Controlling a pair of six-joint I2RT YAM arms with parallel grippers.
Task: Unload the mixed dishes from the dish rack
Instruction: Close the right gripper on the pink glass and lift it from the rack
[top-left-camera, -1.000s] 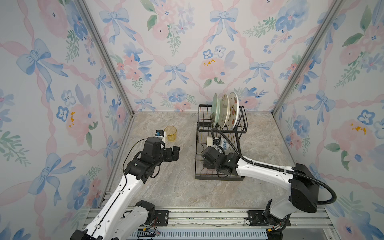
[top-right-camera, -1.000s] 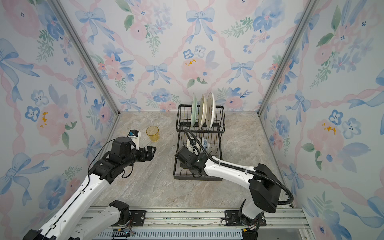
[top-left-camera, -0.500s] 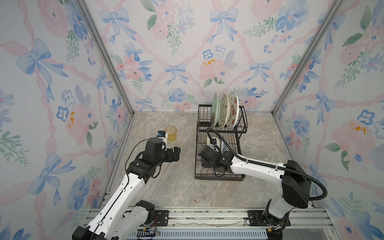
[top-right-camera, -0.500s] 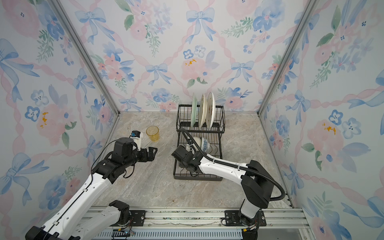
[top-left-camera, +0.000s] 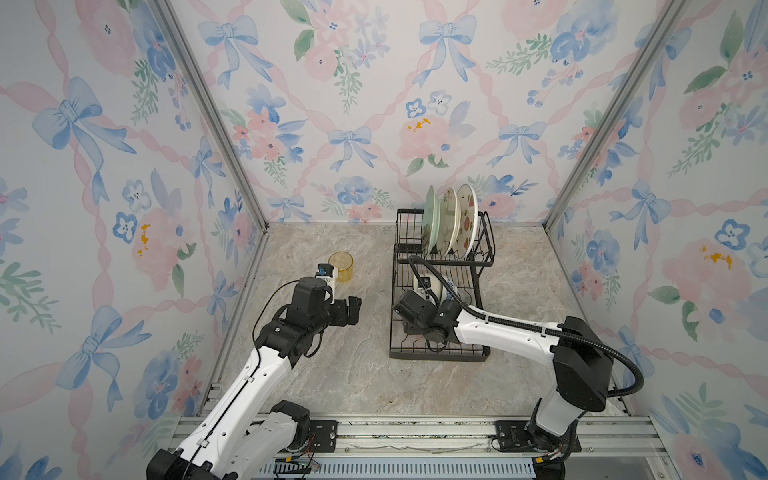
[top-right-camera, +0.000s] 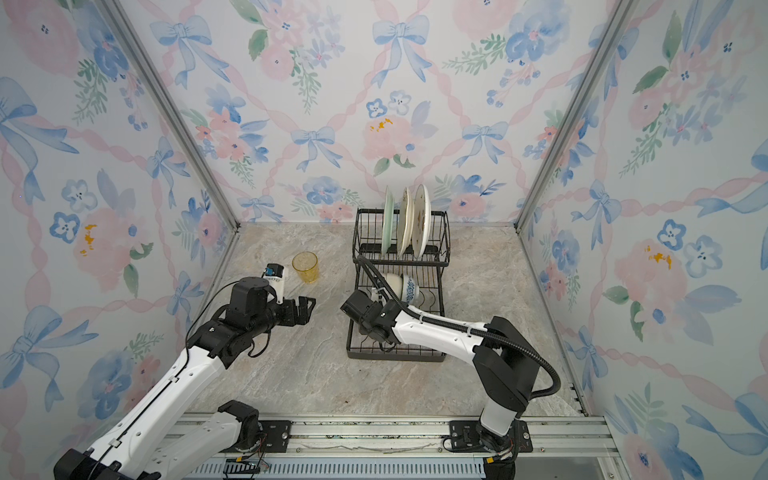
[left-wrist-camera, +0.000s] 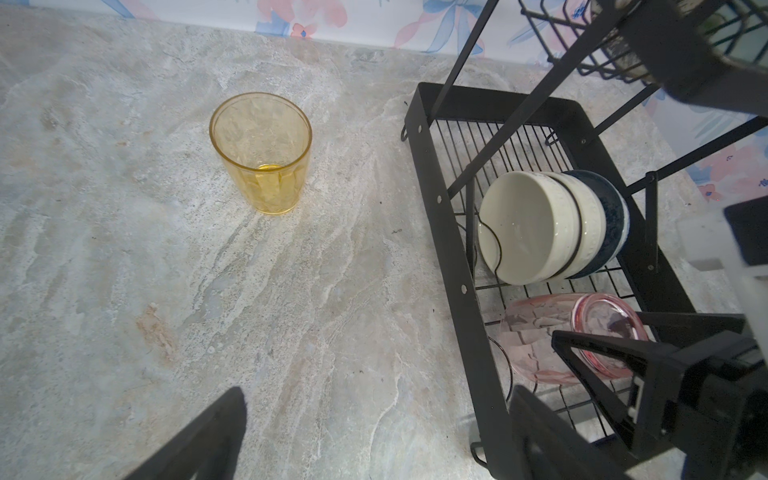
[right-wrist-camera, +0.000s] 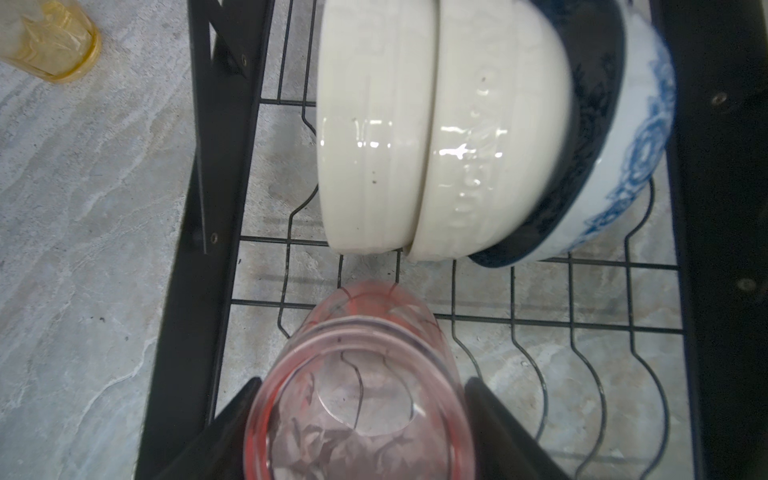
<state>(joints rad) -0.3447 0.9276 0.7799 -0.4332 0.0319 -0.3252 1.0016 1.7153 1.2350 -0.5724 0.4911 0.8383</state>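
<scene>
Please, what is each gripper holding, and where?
Left gripper: nothing. Right gripper flanks the pink tumbler near its rim; a firm grip cannot be told.

Tabletop (top-left-camera: 365, 374): grey-beige marble-look slab, centre of both top views.
Back wall (top-left-camera: 374, 104), 12 o'clock: wallpaper of blue bows, pink ribbons and flowers.
Side walls (top-left-camera: 83, 208), 9 and 3 o'clock: same paper.
Corner posts (top-left-camera: 208, 112), 11 and 1 o'clock: bare aluminium.
Rail (top-left-camera: 415, 432), 6 o'clock: aluminium extrusion, with slotted strip (top-left-camera: 395, 469) alongside.
Rusty patch (left-wrist-camera: 156, 328) on the slab: possibly a stain.
</scene>
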